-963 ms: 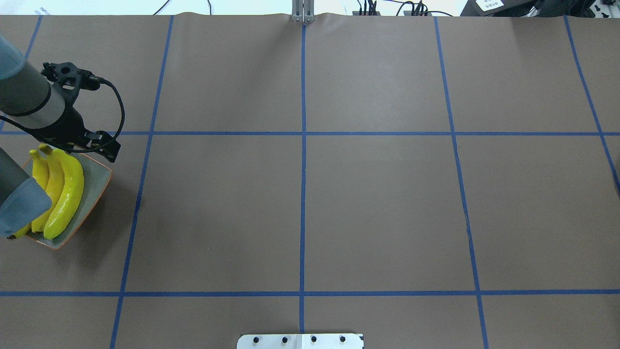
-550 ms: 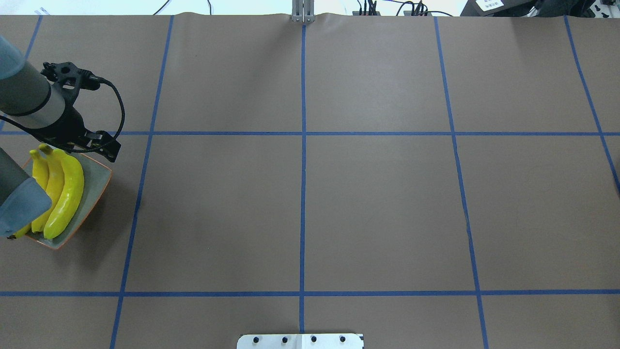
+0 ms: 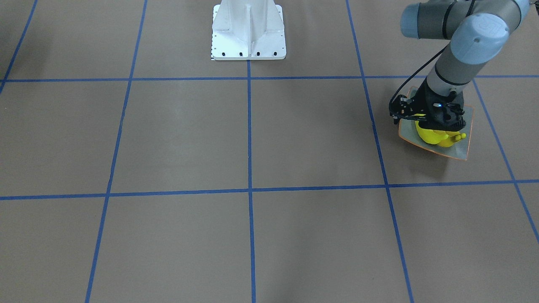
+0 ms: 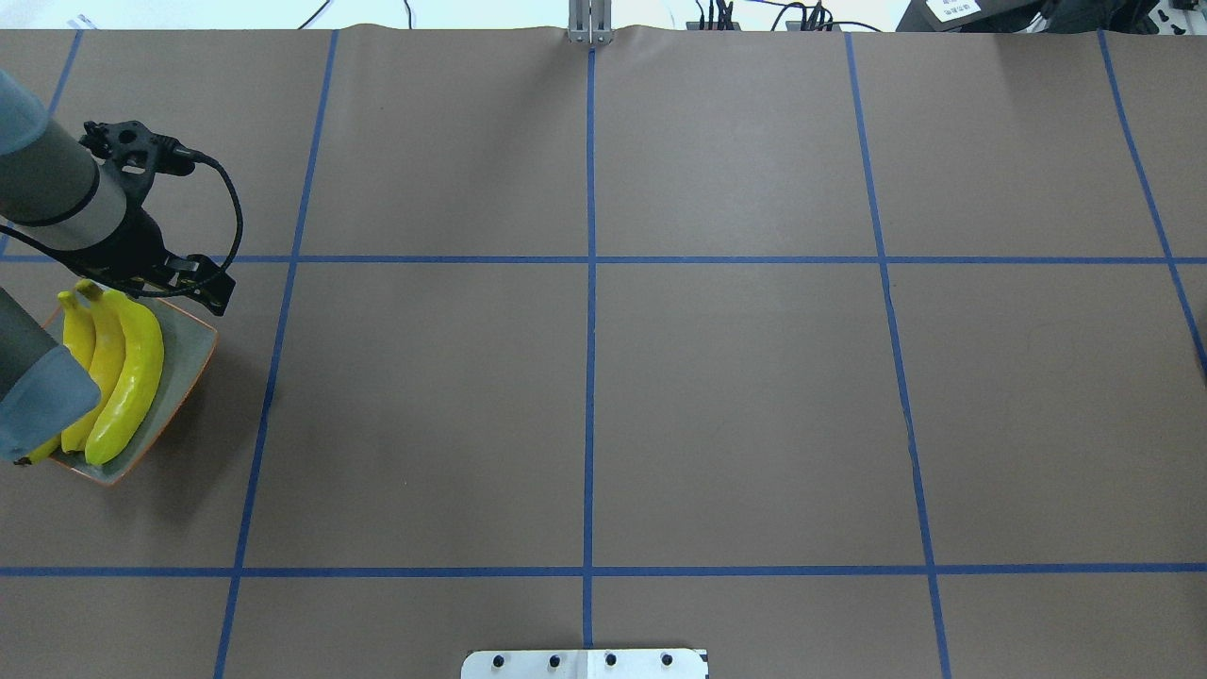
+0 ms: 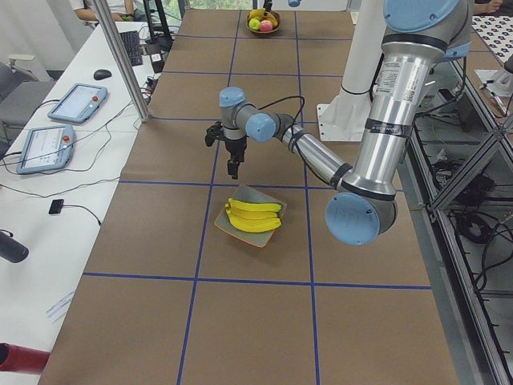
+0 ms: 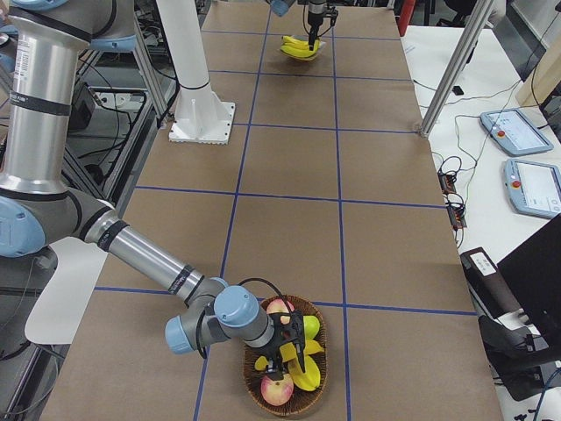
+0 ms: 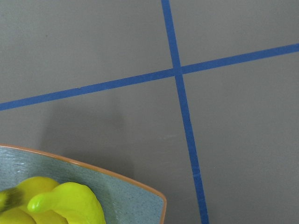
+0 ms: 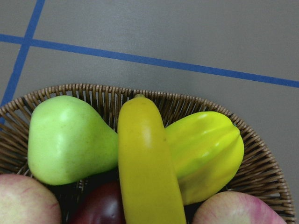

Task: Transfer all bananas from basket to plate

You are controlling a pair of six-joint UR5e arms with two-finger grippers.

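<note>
Bananas (image 4: 123,377), three, side by side on plate (image 4: 186,363) at overhead's left edge. From the front: left gripper (image 3: 438,124) just above them, fingers wide open. Right side view: right gripper (image 6: 287,354) low over basket (image 6: 252,396), likewise still open. Right wrist: fourth banana (image 8: 145,163) in basket, between pear (image 8: 65,140) and starfruit (image 8: 205,149).

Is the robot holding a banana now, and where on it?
Cannot tell. The right gripper is down in the basket at a banana, but its grip is unclear. The left gripper looks empty.
</note>
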